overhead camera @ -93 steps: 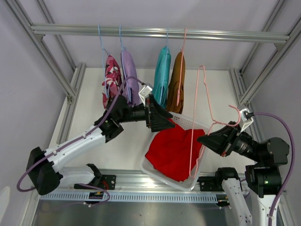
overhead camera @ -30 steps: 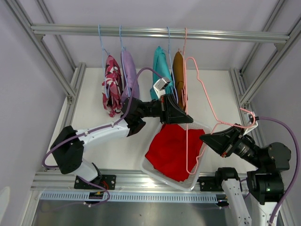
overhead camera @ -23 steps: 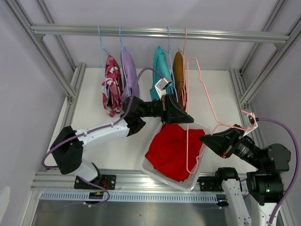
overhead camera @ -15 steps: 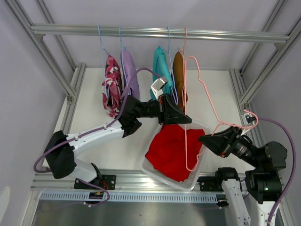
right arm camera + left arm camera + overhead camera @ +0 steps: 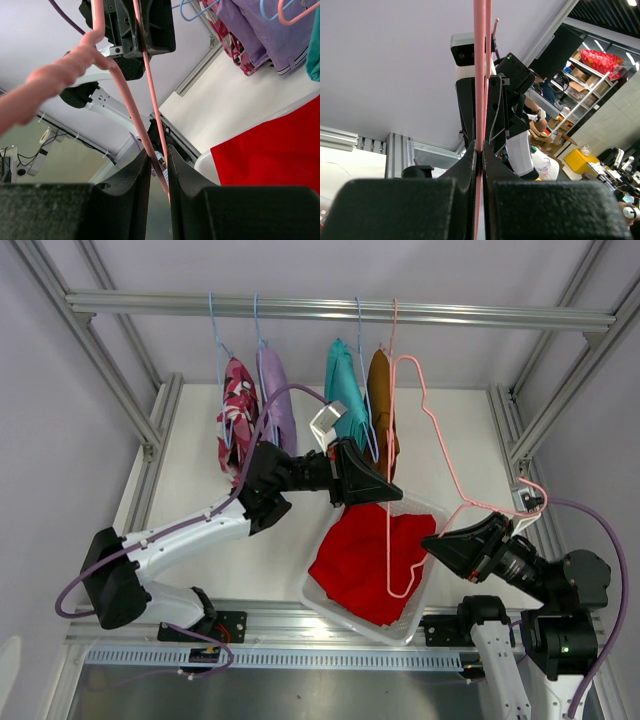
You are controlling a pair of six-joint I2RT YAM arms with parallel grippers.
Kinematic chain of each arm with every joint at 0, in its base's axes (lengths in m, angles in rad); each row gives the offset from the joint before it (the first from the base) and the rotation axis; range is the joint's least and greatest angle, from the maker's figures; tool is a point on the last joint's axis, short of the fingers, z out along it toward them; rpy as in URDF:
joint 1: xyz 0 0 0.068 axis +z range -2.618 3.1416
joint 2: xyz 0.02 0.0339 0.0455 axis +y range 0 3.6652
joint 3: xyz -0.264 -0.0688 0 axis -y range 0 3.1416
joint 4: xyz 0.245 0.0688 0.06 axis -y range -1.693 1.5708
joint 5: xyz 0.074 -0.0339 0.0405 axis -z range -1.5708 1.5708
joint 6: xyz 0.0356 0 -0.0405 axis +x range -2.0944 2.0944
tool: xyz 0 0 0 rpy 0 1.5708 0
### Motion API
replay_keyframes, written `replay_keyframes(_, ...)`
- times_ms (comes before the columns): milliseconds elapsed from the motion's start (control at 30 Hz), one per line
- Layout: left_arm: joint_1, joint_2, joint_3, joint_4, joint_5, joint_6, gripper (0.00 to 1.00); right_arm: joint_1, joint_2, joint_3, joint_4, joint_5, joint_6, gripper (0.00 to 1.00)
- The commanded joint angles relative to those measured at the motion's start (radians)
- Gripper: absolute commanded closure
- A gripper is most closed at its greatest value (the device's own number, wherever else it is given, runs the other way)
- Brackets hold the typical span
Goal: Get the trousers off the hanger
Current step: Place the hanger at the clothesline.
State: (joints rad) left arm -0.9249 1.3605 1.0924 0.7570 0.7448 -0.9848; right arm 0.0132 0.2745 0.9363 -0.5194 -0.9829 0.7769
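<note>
An empty pink wire hanger [image 5: 389, 550] stands upright over the basket, between my two grippers. My left gripper [image 5: 392, 495] is shut on its long straight side, and the wire [image 5: 480, 60] runs up from the closed jaws [image 5: 480, 150]. My right gripper [image 5: 432, 540] is near the hanger's neck, open a little. The pink wire [image 5: 125, 102] passes loosely through the gap [image 5: 159, 155]. The red trousers [image 5: 365, 560] lie in the white basket. The camouflage [image 5: 238, 415], lilac [image 5: 275, 400], teal [image 5: 345, 405] and rust-brown [image 5: 378, 390] trousers hang on hangers from the rail.
The white basket [image 5: 420, 505] sits on the table in front of the arms. An aluminium rail [image 5: 480, 315] crosses the top, with frame posts slanting down on both sides. The hanging garments are just behind my left gripper.
My right gripper's jaws have parted from the hanger wire and that arm has sunk slightly. My left gripper has risen and moved slightly to the right, to the hanger.
</note>
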Motion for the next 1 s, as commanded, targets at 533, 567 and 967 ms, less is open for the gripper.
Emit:
replay_keyframes(533,0.046,-0.083,-0.012,0.064,-0.033,-0.009,0.99,-0.002,-0.041,-0.044,0.012,-0.054,0.018,0.88)
replay_keyframes(567,0.046,-0.077,-0.012,0.074,-0.032,-0.023,1.0,-0.004,-0.043,-0.044,0.016,-0.057,0.024,0.89)
replay_keyframes(967,0.046,-0.107,-0.015,0.024,-0.018,0.005,1.0,-0.002,-0.015,-0.054,-0.03,0.033,-0.007,0.31)
